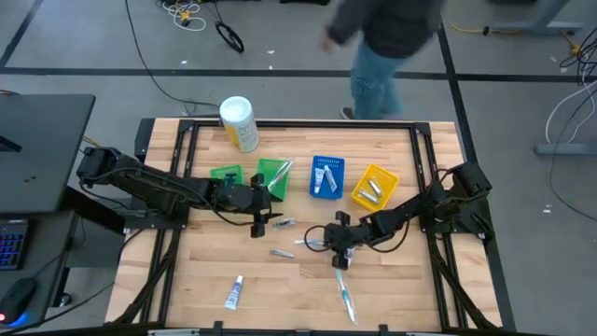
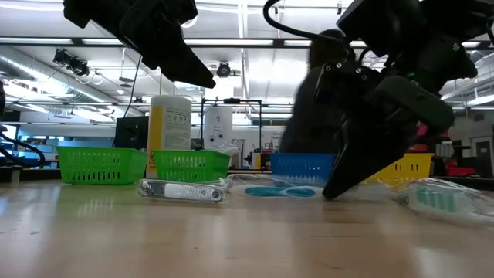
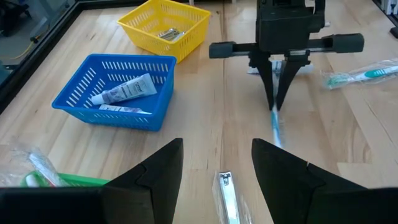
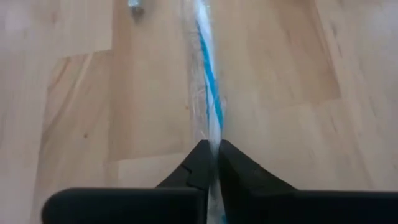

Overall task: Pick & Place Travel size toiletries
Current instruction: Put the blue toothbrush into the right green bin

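My right gripper (image 1: 338,254) stands near the table's middle, shut on a blue-and-white toothbrush in a clear wrapper (image 4: 206,81). My left gripper (image 3: 217,168) is open and raised over a silvery wrapped clipper (image 3: 227,193), touching nothing. A second silvery piece (image 1: 282,253), a white tube (image 1: 234,293) and another wrapped toothbrush (image 1: 346,299) lie flat on the table. A green bin (image 1: 273,177) holds toothbrushes, the blue bin (image 3: 81,99) holds tubes, and the yellow bin (image 3: 186,37) holds silvery pieces. My right gripper pinches one end of the wrapped toothbrush (image 4: 213,140) between its two fingers (image 3: 268,81). They come from above, pointing down. The toothbrush runs out from the fingertips toward the table's left, and its far part (image 3: 274,127) lies on the table.
A white-and-yellow canister (image 1: 238,123) stands at the far edge behind a second green bin (image 1: 226,175). A person (image 1: 382,42) walks beyond the far edge. Bare wood lies at the near left and near right of the table (image 1: 420,280).
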{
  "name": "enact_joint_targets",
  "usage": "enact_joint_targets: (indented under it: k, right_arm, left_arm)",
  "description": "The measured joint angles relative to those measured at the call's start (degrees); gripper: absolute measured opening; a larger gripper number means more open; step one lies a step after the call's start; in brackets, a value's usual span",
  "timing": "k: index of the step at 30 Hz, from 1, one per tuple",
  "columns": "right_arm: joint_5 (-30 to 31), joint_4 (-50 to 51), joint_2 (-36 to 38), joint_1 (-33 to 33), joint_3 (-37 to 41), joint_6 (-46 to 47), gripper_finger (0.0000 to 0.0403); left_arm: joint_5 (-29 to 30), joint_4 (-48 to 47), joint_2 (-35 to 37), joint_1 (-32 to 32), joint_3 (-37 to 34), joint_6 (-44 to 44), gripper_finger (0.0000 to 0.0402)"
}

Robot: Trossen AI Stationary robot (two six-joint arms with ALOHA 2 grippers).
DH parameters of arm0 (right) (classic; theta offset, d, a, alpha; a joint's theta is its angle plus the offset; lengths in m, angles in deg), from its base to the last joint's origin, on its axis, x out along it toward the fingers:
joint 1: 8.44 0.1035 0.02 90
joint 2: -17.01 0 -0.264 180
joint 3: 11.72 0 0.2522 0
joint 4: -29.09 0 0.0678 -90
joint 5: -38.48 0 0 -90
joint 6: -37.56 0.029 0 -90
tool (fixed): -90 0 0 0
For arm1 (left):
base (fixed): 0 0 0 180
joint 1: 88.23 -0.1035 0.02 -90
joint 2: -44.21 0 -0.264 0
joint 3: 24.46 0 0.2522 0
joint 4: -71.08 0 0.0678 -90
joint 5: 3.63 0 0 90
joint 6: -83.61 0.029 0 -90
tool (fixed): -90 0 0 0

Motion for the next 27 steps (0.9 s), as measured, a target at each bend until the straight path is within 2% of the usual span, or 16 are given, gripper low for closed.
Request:
enact_joint_targets:
  k: [6,14,19,27]
  right_arm:
    - [-0.76,-0.76,3.58,-0.39,-0.11,-3.29,0.0020]
    - [7.69,-4.20,9.47,-2.41,-0.31,-11.27,0.0020]
    - [9.78,-4.94,15.09,-2.77,-0.31,-20.07,0.0020]
    - [20.29,-2.64,25.61,-1.22,-0.37,-28.27,0.0020]
  left_arm:
    - [0.00,0.00,0.00,0.00,0.00,0.24,0.0201]
    - [0.00,-0.27,0.00,0.00,0.00,0.53,0.0201]
    - [1.15,-0.26,0.00,0.00,0.00,2.96,0.0201]
    - [3.98,0.41,0.00,-0.02,-0.02,4.86,0.0201]
